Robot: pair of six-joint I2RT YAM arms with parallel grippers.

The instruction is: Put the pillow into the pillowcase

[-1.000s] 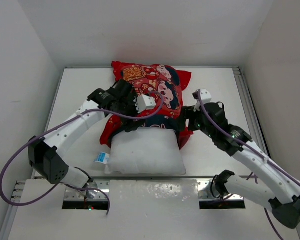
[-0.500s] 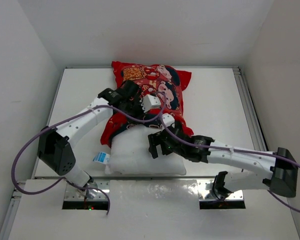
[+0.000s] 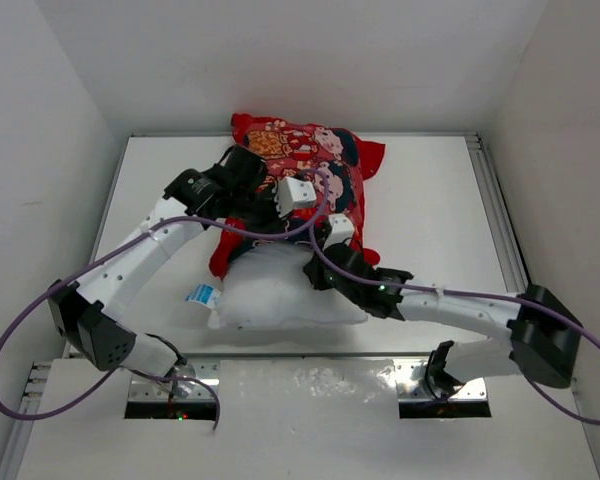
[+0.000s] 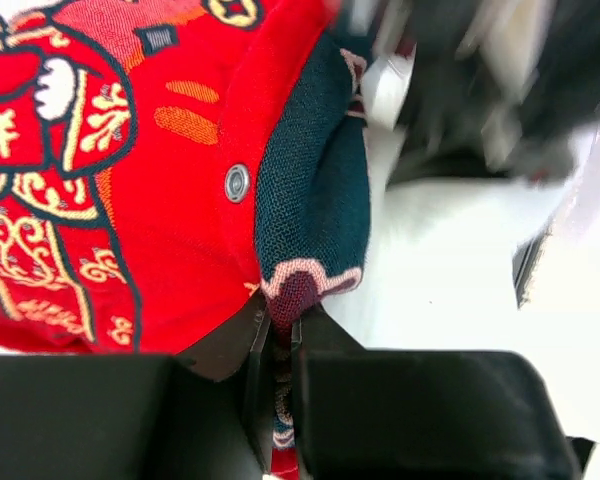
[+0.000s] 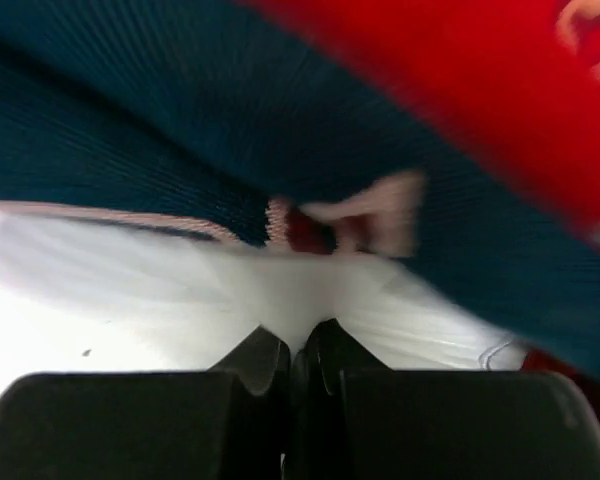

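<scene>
The red printed pillowcase (image 3: 305, 165) lies bunched at the back of the table, its open end over the far edge of the white pillow (image 3: 280, 295). My left gripper (image 3: 276, 218) is shut on the pillowcase's dark teal hem (image 4: 310, 220), which runs between the jaws of the gripper (image 4: 283, 325). Red printed cloth (image 4: 130, 180) fills the left of that view. My right gripper (image 3: 318, 262) sits at the pillow's far edge under the hem. It (image 5: 298, 340) is shut on a pinch of white pillow fabric (image 5: 130, 290), with the teal lining (image 5: 180, 130) just above.
The pillow's blue-and-white tag (image 3: 200, 294) sticks out at its left near corner. A white table (image 3: 430, 200) is boxed in by white walls, with a metal rail (image 3: 490, 210) along the right side. Both arms cross over the pillow.
My right arm swung in from the pillowcase's right side to the pillow's far edge and shut on it. My left gripper shut on the hem and the pillowcase shifted toward the back.
</scene>
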